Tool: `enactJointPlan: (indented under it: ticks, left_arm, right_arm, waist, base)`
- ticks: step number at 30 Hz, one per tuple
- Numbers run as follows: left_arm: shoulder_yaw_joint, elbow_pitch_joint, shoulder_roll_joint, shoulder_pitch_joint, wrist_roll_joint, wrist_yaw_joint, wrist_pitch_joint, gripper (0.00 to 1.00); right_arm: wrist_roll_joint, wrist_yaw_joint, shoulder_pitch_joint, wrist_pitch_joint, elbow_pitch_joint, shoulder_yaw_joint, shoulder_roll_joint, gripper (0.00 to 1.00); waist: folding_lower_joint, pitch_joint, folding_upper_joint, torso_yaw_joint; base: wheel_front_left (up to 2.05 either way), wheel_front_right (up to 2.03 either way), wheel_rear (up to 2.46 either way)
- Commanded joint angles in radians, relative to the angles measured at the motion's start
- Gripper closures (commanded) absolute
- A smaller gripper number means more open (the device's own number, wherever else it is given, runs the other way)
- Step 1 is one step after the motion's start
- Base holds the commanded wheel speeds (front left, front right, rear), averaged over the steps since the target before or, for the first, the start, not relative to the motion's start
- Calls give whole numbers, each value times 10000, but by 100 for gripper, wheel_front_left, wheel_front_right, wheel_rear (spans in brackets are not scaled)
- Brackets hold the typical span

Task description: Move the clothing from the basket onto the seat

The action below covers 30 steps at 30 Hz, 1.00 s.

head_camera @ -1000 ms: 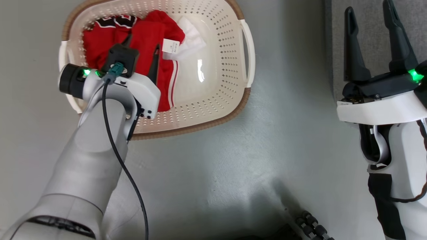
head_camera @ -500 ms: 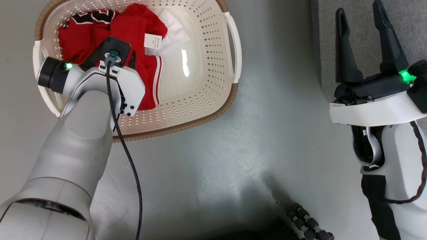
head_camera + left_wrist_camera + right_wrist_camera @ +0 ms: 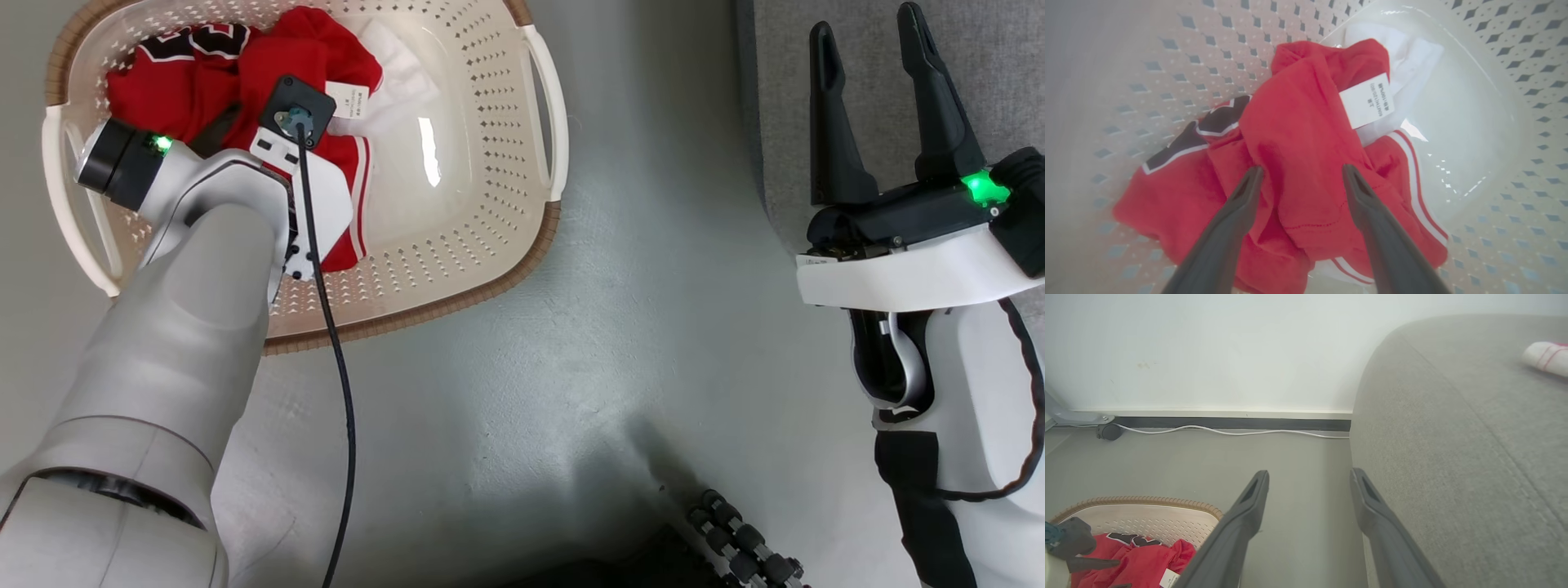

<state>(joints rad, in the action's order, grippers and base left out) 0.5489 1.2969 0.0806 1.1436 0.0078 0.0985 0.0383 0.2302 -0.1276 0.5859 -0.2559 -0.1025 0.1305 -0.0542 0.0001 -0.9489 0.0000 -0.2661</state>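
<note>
The cream basket (image 3: 424, 306) stands on the floor at the upper left. Inside it, red clothing (image 3: 310, 57) with white bands lies bunched over a white piece (image 3: 392, 73). My left gripper (image 3: 1302, 171) is open and points down into the basket. Its two fingertips (image 3: 1255, 173) hover over a raised fold of the red clothing (image 3: 1298, 122), one on each side. My right gripper (image 3: 865, 24) is open and empty above the edge of the grey seat (image 3: 996, 65). A white piece with red stripes (image 3: 1545, 357) lies on the seat (image 3: 1453, 437).
Grey floor (image 3: 653, 286) separates the basket from the seat. In the right wrist view a white cable (image 3: 1229, 432) runs along the dark baseboard, with a caster (image 3: 1108, 432) at the left. A black ribbed part (image 3: 743, 547) sits at the head view's bottom edge.
The head camera has shifted, so the basket sits further left. My left wrist has tipped further down into the basket, hiding its fingers in the head view. The right gripper holds still.
</note>
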Motion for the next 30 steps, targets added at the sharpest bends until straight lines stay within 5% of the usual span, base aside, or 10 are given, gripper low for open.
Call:
enactJointPlan:
  ticks: [1, 22, 23, 24, 25, 30]
  left_arm:
    - [4, -75, 219, 117, 105, 112, 164, 0]
    - [1010, -63, 1334, 537, 653, -237, 1132, 0]
    - [1020, -63, 1370, 541, 635, -257, 1115, 24]
    - [1035, -63, 1404, 545, 619, -303, 1082, 67]
    - [1047, -62, 1450, 551, 600, -345, 1046, 100]
    - [1022, -62, 1699, 550, 421, -570, 874, 100]
  right_arm:
    - [125, -31, -276, -59, 263, 149, 37, 0]
    - [995, -31, -345, -59, 437, 377, 39, 0]
    - [1015, -31, -355, -59, 446, 378, 39, 0]
    - [1039, -31, -361, -59, 448, 373, 39, 0]
    - [1059, -31, -358, -59, 451, 367, 39, 0]
    - [1169, -31, -224, -59, 387, 305, 39, 0]
  waist:
    - [-1, -53, 0, -82]
    - [-1, -546, 0, -944]
    - [-1, -560, 0, -969]
    - [-1, -575, 0, -991]
    - [-1, -594, 0, -1011]
    - [-1, -645, 0, -1111]
  base:
    - [0, 0, 0]
    - [0, 0, 0]
    - [0, 0, 0]
    - [0, 0, 0]
    - [0, 0, 0]
    - [0, 0, 0]
